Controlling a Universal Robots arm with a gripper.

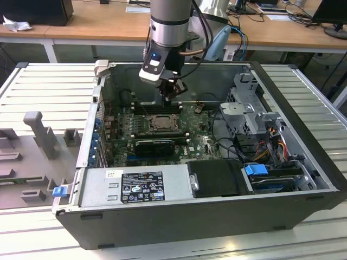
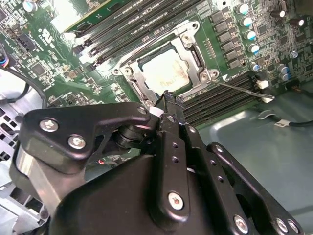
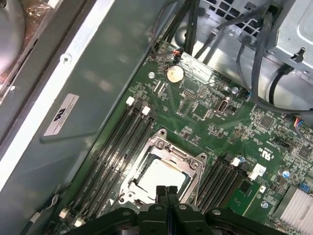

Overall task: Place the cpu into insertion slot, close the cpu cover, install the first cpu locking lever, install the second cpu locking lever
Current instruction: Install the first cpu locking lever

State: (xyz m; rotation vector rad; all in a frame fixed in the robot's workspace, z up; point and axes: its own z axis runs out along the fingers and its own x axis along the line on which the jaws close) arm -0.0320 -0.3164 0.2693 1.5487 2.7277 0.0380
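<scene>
Gripper point(image 3: 166, 191) closest to lens in both wrist views, black fingertips point(image 2: 168, 100) pinched together with nothing between them: clenched, empty.

Exterior view, going left to right: grey fixture blocks point(image 1: 38, 132) on slatted table point(image 1: 303, 89), then open computer case point(image 1: 162, 227) with motherboard point(image 1: 203, 143) flat inside it. Mid-board sits the insertion slot point(image 1: 161, 122). The gripper point(image 1: 174, 92) hangs just above its far edge, a touch toward the exterior view's right of its middle. Drive cage point(image 1: 246, 111) is further right, well apart from the work.

The cpu point(image 3: 164, 177) is seated in the slot, pale face up, showing through the cut-out of the cpu cover point(image 3: 182, 154). Cover lies flat down over it, so placing looks done, but not the locking.

Key relation: cpu lies straight ahead of the fingertips, just beyond them, with the tips over the socket's rim rather than its centre.

Thin locking lever point(image 2: 242, 89) in the second wrist view runs out from a socket corner. Its long axis slants across the ends of the memory slots point(image 2: 220, 100), off to one side of the fingers, near but not touching. Looks unlatched to me, can't be sure. Other lever: cannot tell where it sits. Single arm, so no choice of hand.
</scene>
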